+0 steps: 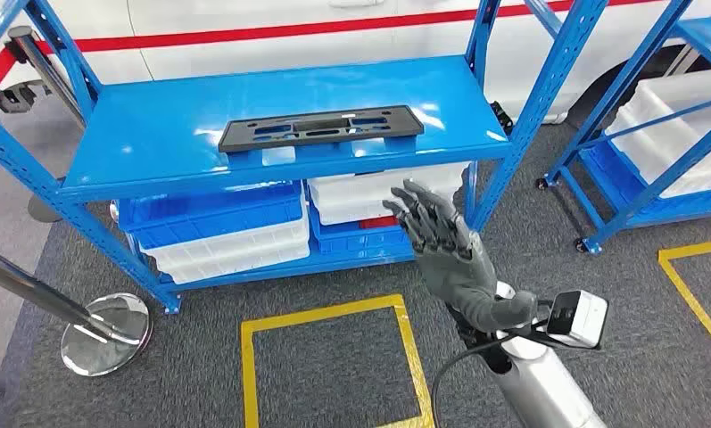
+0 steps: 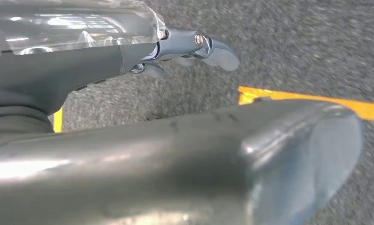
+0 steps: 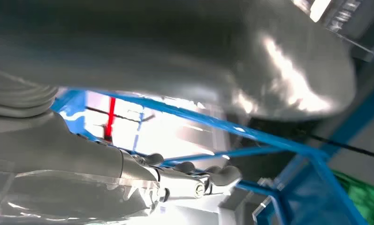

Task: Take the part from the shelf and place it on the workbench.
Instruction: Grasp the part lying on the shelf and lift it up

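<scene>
A flat black part (image 1: 320, 128) with several cut-outs lies on the top board of the blue shelf (image 1: 155, 134), near its front edge. My right hand (image 1: 441, 245) is raised in front of the shelf, below and to the right of the part, with its fingers spread and nothing in it. In the right wrist view its thumb (image 3: 269, 70) and fingers (image 3: 194, 180) stand apart before the blue frame (image 3: 264, 136). My left hand (image 2: 175, 154) shows in the left wrist view over grey carpet, fingers (image 2: 199, 47) extended and apart from the thumb, holding nothing.
White and blue bins (image 1: 235, 232) fill the lower shelf level. A second blue shelf (image 1: 664, 152) with white bins stands at the right. A chrome stanchion base (image 1: 106, 332) sits on the floor at the left. Yellow tape (image 1: 334, 312) marks squares on the carpet.
</scene>
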{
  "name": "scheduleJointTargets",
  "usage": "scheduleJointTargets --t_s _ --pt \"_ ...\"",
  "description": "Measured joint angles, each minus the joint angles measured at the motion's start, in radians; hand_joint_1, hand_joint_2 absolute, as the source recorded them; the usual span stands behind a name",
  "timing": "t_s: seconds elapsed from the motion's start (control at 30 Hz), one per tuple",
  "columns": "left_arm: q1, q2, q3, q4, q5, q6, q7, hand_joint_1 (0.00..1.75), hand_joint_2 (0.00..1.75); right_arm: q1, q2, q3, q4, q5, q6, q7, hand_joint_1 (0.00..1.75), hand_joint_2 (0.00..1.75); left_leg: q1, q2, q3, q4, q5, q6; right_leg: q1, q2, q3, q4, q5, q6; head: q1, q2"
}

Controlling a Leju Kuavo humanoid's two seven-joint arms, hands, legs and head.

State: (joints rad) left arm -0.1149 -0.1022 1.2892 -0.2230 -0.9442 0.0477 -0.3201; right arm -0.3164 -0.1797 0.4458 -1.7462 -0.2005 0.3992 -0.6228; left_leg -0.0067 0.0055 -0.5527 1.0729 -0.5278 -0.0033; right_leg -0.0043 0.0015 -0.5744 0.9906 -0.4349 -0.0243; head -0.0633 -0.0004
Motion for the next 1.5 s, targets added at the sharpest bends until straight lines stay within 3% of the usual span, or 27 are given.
scheduleJointTargets --t_s 0.07,0.1,0.13,0.17,0.2,0.27,0.3,0.37,0.47,0.53,0.63,0.67,0.7,0.73,0.8,0.87,0.93,1.0,1.07,1.13,1.17,1.2,1.23,1.3,1.33,1.37,1.5 --pt "0.000 0.000 0.000 0.001 0.000 0.000 0.000 0.00 0.00 -0.002 0.000 0.006 0.000 0.000 -0.003 0.000 0.00 0.00 0.004 0.000 -0.046 0.082 -0.030 -0.004 0.001 -0.001 0.006 0.000 -0.006 -0.002 0.000 0.000" --pt "0.001 0.000 0.000 0.001 -0.001 -0.001 -0.001 0.00 0.00 -0.003 0.000 0.011 0.001 0.000 -0.005 0.000 0.00 0.00 0.007 0.000 -0.089 0.153 -0.052 -0.008 0.001 -0.001 0.012 0.001 -0.012 -0.004 0.000 0.000" --pt "0.003 0.000 0.000 0.001 -0.001 -0.001 -0.001 0.00 0.00 -0.003 0.000 0.016 0.001 0.000 -0.008 0.000 0.00 0.00 0.010 0.000 -0.127 0.206 -0.059 -0.012 0.002 0.000 0.019 0.001 -0.018 -0.004 0.000 0.000" --pt "0.004 0.000 0.000 0.002 -0.001 -0.001 -0.001 0.00 0.00 -0.003 0.000 0.020 0.002 0.000 -0.010 0.001 0.00 0.00 0.012 0.000 -0.148 0.222 -0.046 -0.015 0.001 0.001 0.027 0.002 -0.025 -0.003 0.000 0.000" --pt "0.005 0.000 0.000 0.002 -0.001 -0.001 -0.001 0.00 0.00 -0.003 0.000 0.024 0.003 0.000 -0.011 0.001 0.00 0.00 0.015 0.000 -0.150 0.198 -0.012 -0.016 0.001 0.002 0.036 0.003 -0.033 -0.001 0.000 0.000" --pt "0.005 0.000 0.000 0.002 -0.001 -0.002 -0.001 0.00 0.00 -0.004 0.000 0.028 0.004 0.000 -0.013 0.001 0.00 0.00 0.018 0.000 -0.108 0.069 0.079 -0.016 0.000 0.003 0.060 0.003 -0.052 0.005 0.000 0.000" --pt "0.005 0.000 0.000 0.002 -0.001 -0.002 -0.001 0.00 0.00 -0.005 0.000 0.029 0.004 0.000 -0.013 0.001 0.00 0.00 0.018 0.000 -0.082 0.007 0.107 -0.013 0.001 0.004 0.067 0.004 -0.061 0.010 0.000 0.000" --pt "0.004 0.000 0.000 0.002 -0.001 -0.002 -0.002 0.00 0.00 -0.008 0.000 0.031 0.005 0.000 -0.013 0.001 0.00 0.00 0.014 -0.001 -0.058 -0.050 0.116 -0.001 0.002 0.004 0.072 0.005 -0.070 0.022 0.000 0.000" --pt "0.004 0.000 0.000 0.002 -0.001 -0.003 -0.004 0.00 0.00 -0.010 0.000 0.034 0.005 0.000 -0.013 0.001 0.00 0.00 0.013 -0.004 -0.046 -0.066 0.106 0.020 0.001 0.004 0.070 0.018 -0.073 0.037 0.000 0.000" --pt "0.004 0.000 0.000 0.002 -0.001 -0.003 -0.004 0.00 0.00 -0.013 0.000 0.035 0.005 0.000 -0.013 0.001 0.00 0.00 0.015 -0.005 -0.030 -0.073 0.099 0.031 -0.001 0.003 0.032 0.090 -0.098 0.044 0.000 0.000" --pt "0.002 0.000 0.000 0.002 0.001 -0.003 -0.004 0.00 0.00 -0.014 -0.002 0.039 0.011 -0.001 -0.012 0.001 0.00 0.00 0.011 -0.006 -0.010 -0.075 0.082 0.040 -0.003 0.003 -0.099 0.283 -0.161 0.048 0.000 0.000" --pt "0.002 0.000 0.000 0.002 0.003 -0.003 -0.004 0.00 0.00 -0.014 -0.003 0.041 0.014 -0.001 -0.012 0.001 0.00 0.00 0.010 -0.007 -0.002 -0.075 0.075 0.041 -0.003 0.003 -0.129 0.311 -0.160 0.048 0.000 0.000" --pt "0.003 0.000 0.000 0.002 0.004 -0.002 -0.004 0.00 0.00 -0.014 -0.004 0.043 0.018 -0.001 -0.012 0.001 0.00 0.00 0.009 -0.008 0.008 -0.075 0.067 0.040 -0.003 0.003 -0.141 0.300 -0.136 0.047 0.000 0.000" --pt "0.003 -0.001 0.000 0.002 0.005 -0.002 -0.004 0.00 0.00 -0.014 -0.004 0.045 0.022 -0.001 -0.011 0.001 0.00 0.00 0.008 -0.009 0.020 -0.075 0.059 0.039 -0.002 0.003 -0.133 0.251 -0.093 0.044 0.000 0.000" --pt "0.003 -0.003 0.001 0.003 0.008 0.000 -0.003 0.00 0.00 -0.014 -0.005 0.048 0.031 0.000 -0.010 0.001 0.00 0.00 0.007 -0.011 0.040 -0.075 0.042 0.034 0.003 0.002 -0.091 0.110 0.002 0.035 0.000 0.000" --pt "0.001 -0.006 0.001 0.003 0.011 0.002 -0.003 0.00 0.00 -0.014 -0.005 0.052 0.042 0.001 -0.007 0.000 0.00 0.00 0.006 -0.012 0.046 -0.075 0.030 0.024 0.010 0.000 -0.069 0.031 0.038 0.023 0.000 0.000" --pt "0.000 -0.007 0.002 0.004 0.013 0.003 -0.004 0.00 0.00 -0.013 -0.006 0.056 0.050 0.002 -0.002 0.000 0.00 0.00 0.005 -0.012 0.049 -0.071 0.028 0.012 0.012 0.001 -0.065 0.021 0.034 0.013 0.000 0.000" --pt "0.000 -0.007 0.003 0.004 0.016 0.003 -0.004 0.00 0.00 -0.011 -0.008 0.057 0.055 0.003 0.001 0.000 0.00 0.00 0.007 -0.011 0.037 -0.029 0.027 0.004 0.009 0.002 -0.049 0.013 0.030 0.002 0.000 0.000" --pt "-0.001 -0.007 0.004 0.004 0.019 0.003 -0.004 0.00 0.00 -0.009 -0.008 0.058 0.058 0.007 0.005 -0.001 0.00 0.00 0.010 -0.011 -0.023 0.081 0.003 -0.004 0.007 0.001 -0.030 0.007 0.021 -0.008 0.000 0.000" --pt "0.001 -0.008 0.005 0.004 0.022 0.002 -0.002 0.00 0.00 -0.005 -0.008 0.059 0.062 0.012 0.010 -0.001 0.00 0.00 0.013 -0.011 -0.103 0.200 -0.051 -0.012 0.008 0.001 -0.017 0.007 0.008 -0.013 0.000 0.000" --pt "0.002 -0.008 0.006 0.004 0.023 0.000 0.001 0.00 0.00 -0.003 -0.008 0.059 0.065 0.013 0.015 -0.001 0.00 0.00 0.015 -0.011 -0.130 0.227 -0.067 -0.015 0.009 0.002 -0.009 0.007 0.002 -0.013 0.000 0.000" --pt "0.004 -0.007 0.006 0.004 0.023 -0.002 0.007 0.00 0.00 -0.002 -0.008 0.059 0.067 0.013 0.022 -0.001 0.00 0.00 0.016 -0.011 -0.141 0.219 -0.059 -0.016 0.009 0.003 0.000 0.007 -0.005 -0.013 0.000 0.000" --pt "0.004 -0.006 0.006 0.004 0.023 -0.003 0.016 0.00 0.00 -0.001 -0.008 0.059 0.070 0.013 0.030 -0.001 0.00 0.00 0.017 -0.011 -0.134 0.176 -0.025 -0.016 0.008 0.004 0.011 0.007 -0.013 -0.011 0.000 0.000" --pt "0.005 -0.005 0.007 0.004 0.020 -0.002 0.041 0.00 0.00 -0.002 -0.008 0.058 0.074 0.010 0.045 -0.001 0.00 0.00 0.017 -0.010 -0.094 0.041 0.074 -0.013 0.008 0.005 0.033 0.009 -0.028 -0.006 0.000 0.000" --pt "0.006 -0.005 0.007 0.004 0.017 0.002 0.056 0.00 0.00 -0.002 -0.008 0.056 0.076 0.010 0.052 -0.001 0.00 0.00 0.015 -0.009 -0.078 -0.013 0.100 -0.010 0.008 0.006 0.038 0.010 -0.035 -0.002 0.000 0.000" --pt "0.007 -0.005 0.007 0.004 0.012 0.008 0.071 0.00 0.00 -0.001 -0.008 0.054 0.077 0.009 0.056 -0.001 0.00 0.00 0.013 -0.009 -0.068 -0.045 0.115 -0.005 0.009 0.006 0.040 0.011 -0.040 0.003 0.000 0.000" --pt "0.017 -0.005 0.006 0.004 -0.005 0.033 0.128 0.00 0.00 0.002 -0.010 0.045 0.081 0.010 0.070 -0.001 0.00 0.00 0.013 -0.008 -0.053 -0.068 0.117 0.019 0.008 0.005 0.038 0.025 -0.062 0.026 0.000 0.000"
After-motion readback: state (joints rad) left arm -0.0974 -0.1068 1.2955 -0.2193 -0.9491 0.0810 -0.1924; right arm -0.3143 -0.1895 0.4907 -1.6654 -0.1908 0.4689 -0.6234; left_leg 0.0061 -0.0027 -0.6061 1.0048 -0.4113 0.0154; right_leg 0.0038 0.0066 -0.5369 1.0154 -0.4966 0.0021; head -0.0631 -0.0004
